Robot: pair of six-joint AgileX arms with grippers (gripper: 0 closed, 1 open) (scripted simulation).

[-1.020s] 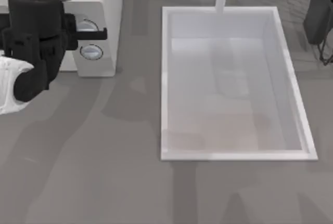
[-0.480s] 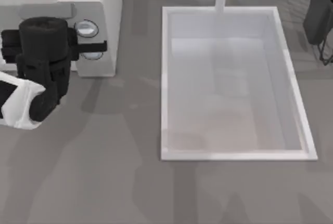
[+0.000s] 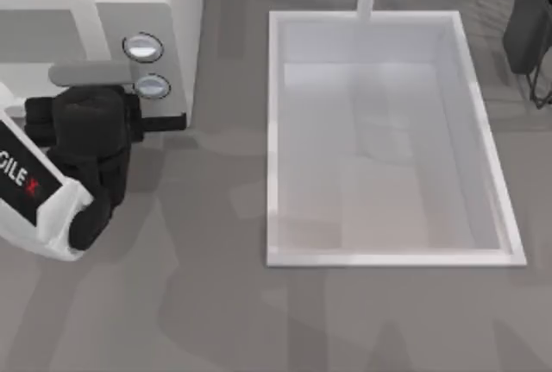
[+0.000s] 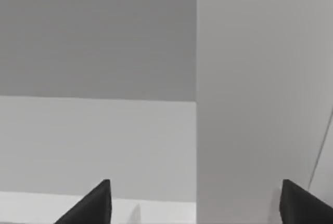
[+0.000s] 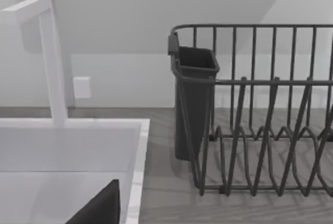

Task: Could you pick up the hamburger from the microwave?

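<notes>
Hamburger unseen, location can't tell. Microwave (image 3: 185,35) cavity ahead to the left of left gripper (image 4: 195,203), fingers spread wide, nothing between them. Advance level once centred on opening, avoid dial panel wall beside jaws. Right arm parked near dish rack (image 5: 260,109).

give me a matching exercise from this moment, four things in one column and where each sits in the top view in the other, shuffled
Things:
1. microwave
2. sink basin
3. left gripper
4. dish rack

Places:
A. far right edge, at the back
B. back left corner
C. middle to right of the table
D. just in front of the appliance's opening

Pairs: 1-B, 2-C, 3-D, 4-A
</notes>
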